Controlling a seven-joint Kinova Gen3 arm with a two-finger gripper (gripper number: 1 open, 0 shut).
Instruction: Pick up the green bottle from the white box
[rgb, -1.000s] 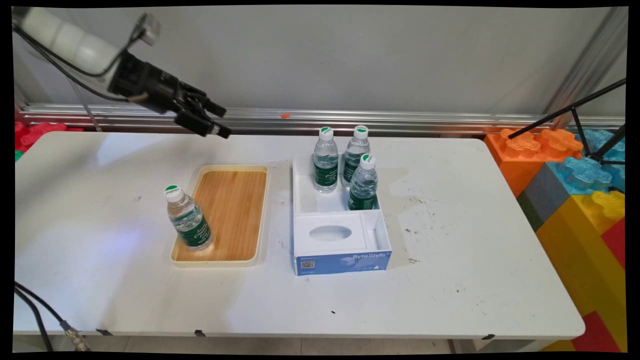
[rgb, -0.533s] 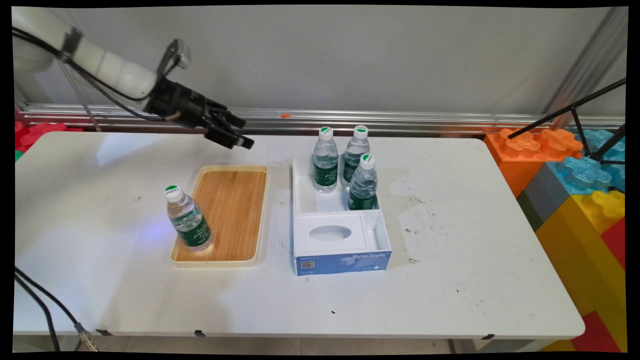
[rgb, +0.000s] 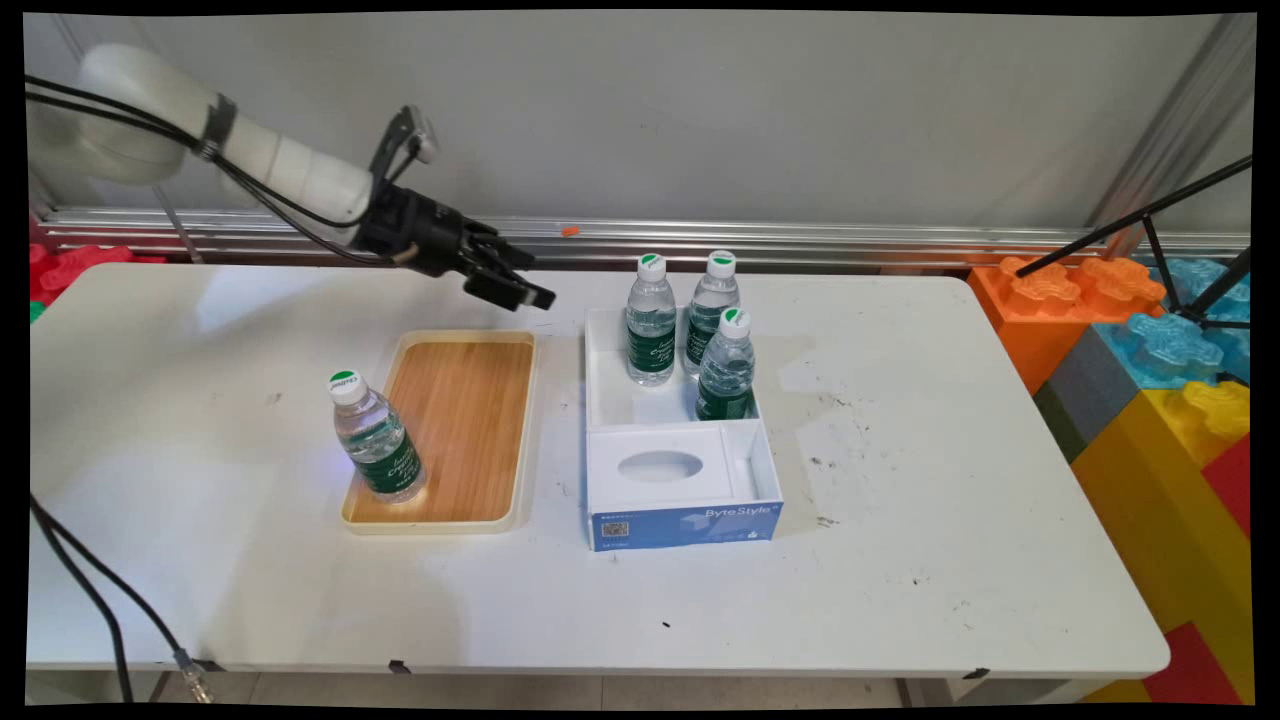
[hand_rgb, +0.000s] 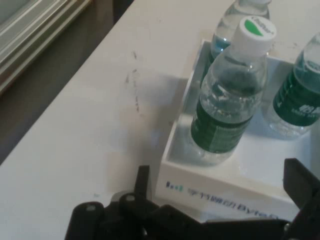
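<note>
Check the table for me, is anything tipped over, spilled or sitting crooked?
Nothing is spilled or toppled. The lone water bottle stands at the bamboo tray's near left corner, leaning slightly, perhaps perched on the rim. Three bottles stand upright in the white box. Dark scuffs mark the table.

1. I count four water bottles: three (rgb: 651, 318) (rgb: 713, 307) (rgb: 727, 364) in the box, one (rgb: 375, 436) on the tray.
2. One white box (rgb: 680, 480).
3. One wooden tray (rgb: 465, 420).
4. One table (rgb: 900, 520).
</note>
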